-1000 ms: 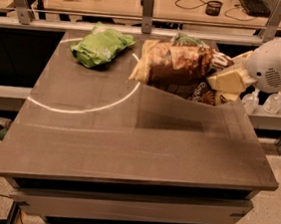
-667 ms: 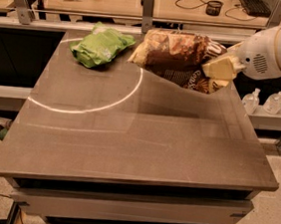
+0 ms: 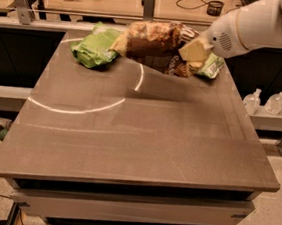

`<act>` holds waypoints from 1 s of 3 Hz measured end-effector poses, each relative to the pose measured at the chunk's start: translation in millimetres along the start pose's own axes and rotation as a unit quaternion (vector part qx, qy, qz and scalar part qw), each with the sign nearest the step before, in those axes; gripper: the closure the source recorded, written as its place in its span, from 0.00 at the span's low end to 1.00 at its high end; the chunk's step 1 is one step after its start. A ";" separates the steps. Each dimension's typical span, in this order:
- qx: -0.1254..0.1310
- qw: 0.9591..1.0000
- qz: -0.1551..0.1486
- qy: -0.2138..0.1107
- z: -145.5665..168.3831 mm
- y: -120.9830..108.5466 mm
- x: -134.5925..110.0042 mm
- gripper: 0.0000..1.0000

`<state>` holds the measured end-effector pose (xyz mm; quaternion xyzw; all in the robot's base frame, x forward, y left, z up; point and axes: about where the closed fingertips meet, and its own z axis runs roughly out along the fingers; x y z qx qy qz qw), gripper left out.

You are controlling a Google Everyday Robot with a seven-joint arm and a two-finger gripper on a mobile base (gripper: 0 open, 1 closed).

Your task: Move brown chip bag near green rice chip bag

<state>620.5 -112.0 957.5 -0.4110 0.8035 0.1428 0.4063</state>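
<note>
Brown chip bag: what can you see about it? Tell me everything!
The brown chip bag is big, crinkly and shiny, dark brown with pale yellow ends. The tool clamps one end and holds it lying sideways in the air over the far side of the table. Its other end reaches the green bag; whether they touch is unclear.

White rounded arm (image 3: 263, 24) (small vent grille) ending in a cream gripper (image 3: 193, 52), upper right.

The brown chip bag (image 3: 153, 48) and green rice chip bag (image 3: 93, 50) are crinkly, glossy plastic. The counter (image 3: 128, 138) is smooth, slightly shiny. The gripper (image 3: 195, 52), upper right, looks matt plastic.
</note>
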 end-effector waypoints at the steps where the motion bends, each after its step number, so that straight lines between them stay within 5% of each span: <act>1: -0.019 1.000 -0.014 0.013 32.7 8.2 -13.7 1.00; 2: -0.039 0.998 -0.023 0.037 65.7 8.8 -15.7 1.00; 3: -0.041 0.998 -0.024 0.037 67.4 11.0 -16.7 0.82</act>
